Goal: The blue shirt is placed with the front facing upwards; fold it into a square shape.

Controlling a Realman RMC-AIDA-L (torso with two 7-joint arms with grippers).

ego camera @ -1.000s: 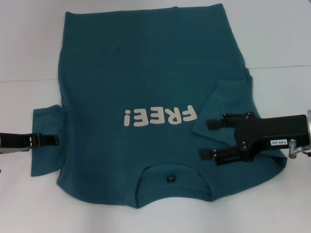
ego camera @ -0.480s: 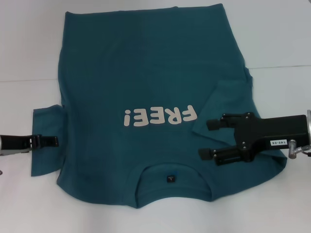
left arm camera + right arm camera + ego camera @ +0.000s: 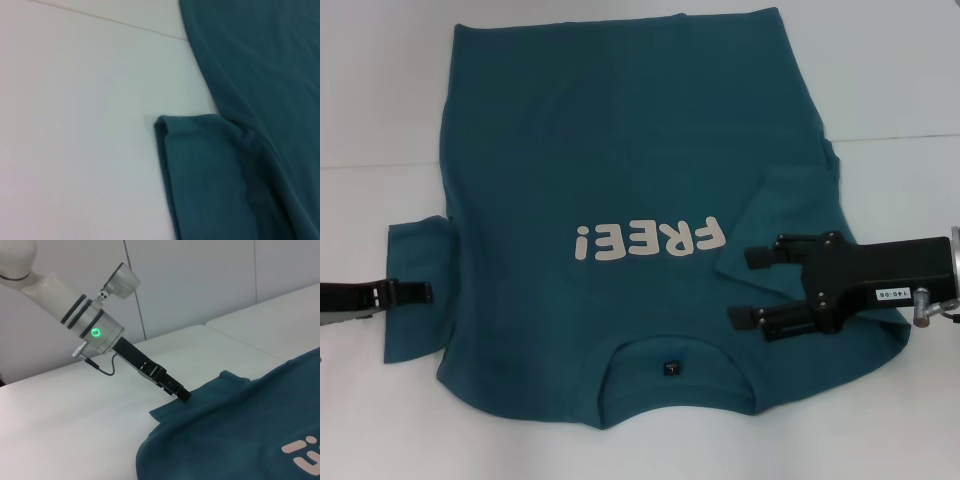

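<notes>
Large dark teal-blue short-sleeved cotton T-shirt (image 3: 620,180) lies spread flat on the white table (image 3: 890,90), front up, white "FREE!" lettering (image 3: 648,240) on the chest reading upside down from the head camera, collar and small black neck label (image 3: 669,368) at the near edge, hem at the far edge. The sleeve on the robot's left (image 3: 415,290) sticks out flat onto the table; the wrist camera on that side shows its hem corner (image 3: 165,122) slightly rolled over on the white surface. The sleeve on the robot's right (image 3: 770,215) is folded inward onto the shirt body, its edge running diagonally just beside the lettering. Left gripper (image 3: 420,291) comes in low from the left edge, black tip over the outstretched left sleeve; in the right wrist view the tip (image 3: 182,395) sits right at the sleeve edge, can't tell if the fingers are spread or closed or if cloth is pinched. Right gripper (image 3: 745,287) is over the right shoulder area of the shirt, two black fingers (image 3: 760,257) clearly apart, pointing toward the shirt centre, nothing between them. No containers in view.
</notes>
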